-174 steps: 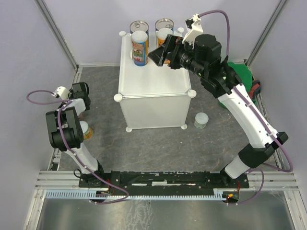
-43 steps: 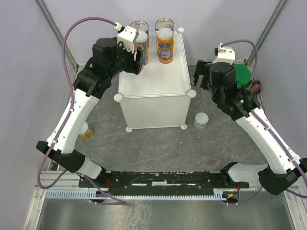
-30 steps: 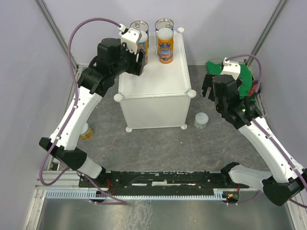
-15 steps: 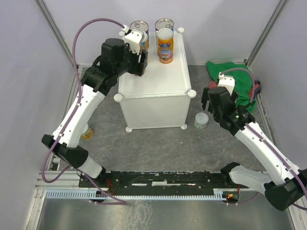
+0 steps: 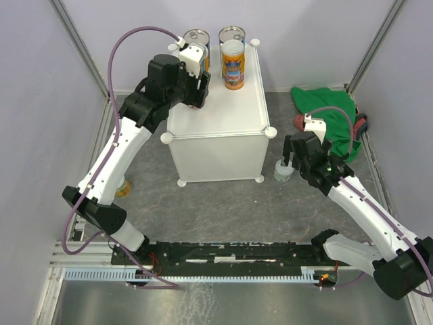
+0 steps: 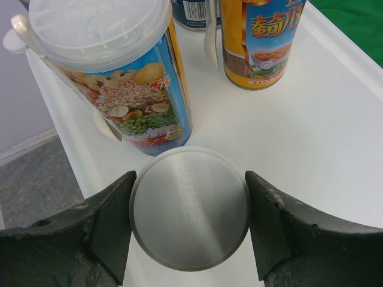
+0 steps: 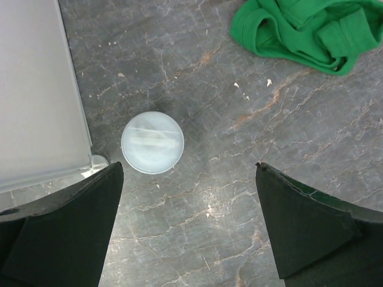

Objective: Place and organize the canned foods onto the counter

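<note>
My left gripper [image 5: 201, 84] is shut on a can [image 6: 190, 208], of which only the round silver end shows, above the back left of the white counter [image 5: 223, 118]. Just beyond it on the counter stand a colourful can [image 6: 119, 78], an orange can [image 5: 233, 64] and two blue cans [image 5: 196, 35] [image 5: 232, 32] at the back edge. My right gripper [image 5: 291, 154] is open and empty above the floor, with a pale green can [image 7: 152, 142] standing ahead and to the left of its jaws. A yellow can [image 5: 122, 187] stands on the floor at far left.
A green cloth [image 5: 328, 108] lies on the grey floor right of the counter, also in the right wrist view [image 7: 305, 33]. The counter's front right leg [image 7: 96, 162] is right beside the pale green can. Walls close in the left, right and back sides.
My right arm has swung from beside the counter down toward the floor over the pale green can. My left gripper has closed on its can and risen from low at the left to over the counter.
</note>
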Controlling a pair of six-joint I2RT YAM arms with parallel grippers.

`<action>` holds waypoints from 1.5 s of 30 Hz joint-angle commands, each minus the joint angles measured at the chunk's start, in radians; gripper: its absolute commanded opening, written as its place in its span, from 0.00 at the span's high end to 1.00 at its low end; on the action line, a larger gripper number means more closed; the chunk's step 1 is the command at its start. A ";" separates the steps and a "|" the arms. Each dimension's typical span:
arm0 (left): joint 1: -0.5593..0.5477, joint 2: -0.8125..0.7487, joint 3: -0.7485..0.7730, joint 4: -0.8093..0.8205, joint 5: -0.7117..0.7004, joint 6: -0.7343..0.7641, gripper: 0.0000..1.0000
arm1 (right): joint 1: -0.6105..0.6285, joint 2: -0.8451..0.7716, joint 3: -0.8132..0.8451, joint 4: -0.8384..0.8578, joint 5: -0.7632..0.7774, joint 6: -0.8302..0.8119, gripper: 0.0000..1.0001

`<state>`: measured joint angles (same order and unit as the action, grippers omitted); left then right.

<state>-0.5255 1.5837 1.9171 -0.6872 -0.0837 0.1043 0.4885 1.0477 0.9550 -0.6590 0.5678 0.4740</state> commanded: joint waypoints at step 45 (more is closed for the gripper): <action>-0.005 -0.009 0.031 0.088 -0.100 -0.060 0.02 | -0.017 -0.061 -0.179 0.074 -0.084 0.037 0.01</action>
<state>-0.5262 1.6123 1.9156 -0.6685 -0.1558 0.0856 0.4755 1.0088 0.7860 -0.6266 0.4885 0.5003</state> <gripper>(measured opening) 0.976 0.991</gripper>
